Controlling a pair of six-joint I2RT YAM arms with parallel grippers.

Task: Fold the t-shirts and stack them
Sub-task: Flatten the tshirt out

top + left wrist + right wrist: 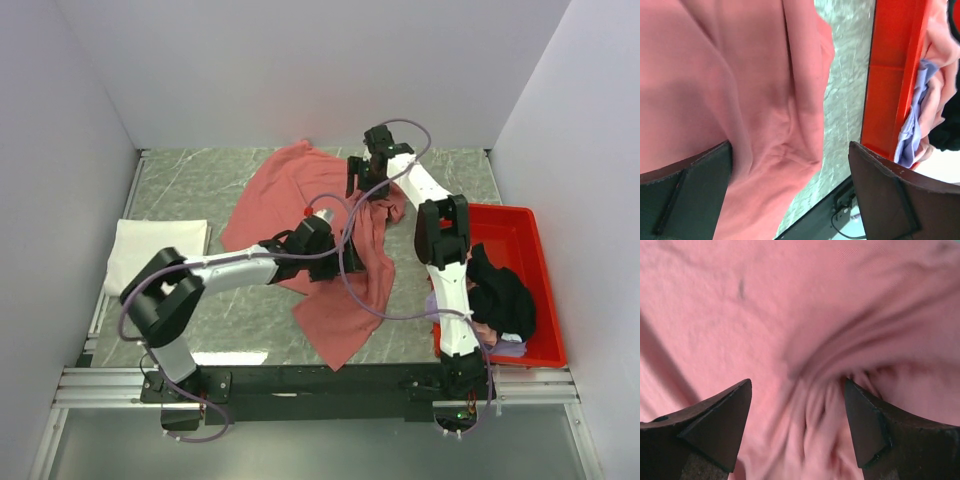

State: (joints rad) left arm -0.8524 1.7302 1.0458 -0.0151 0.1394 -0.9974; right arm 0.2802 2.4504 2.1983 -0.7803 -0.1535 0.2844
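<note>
White shirt (158, 245) folded at bench (200, 190) left. Red shirt (290, 195) rumpled, unfolded; left hand (328, 245), right hand (368, 178) over it, both spread apart. Black shirt (500, 290) heaped in tray (520, 225).

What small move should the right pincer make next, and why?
Probably lower the right pincer and close it on the bunched fold of the dusty red t-shirt. Its jaws stand open over that wrinkled cloth and hold nothing, and the shirt lies crumpled on the table, not yet spread for folding.
</note>
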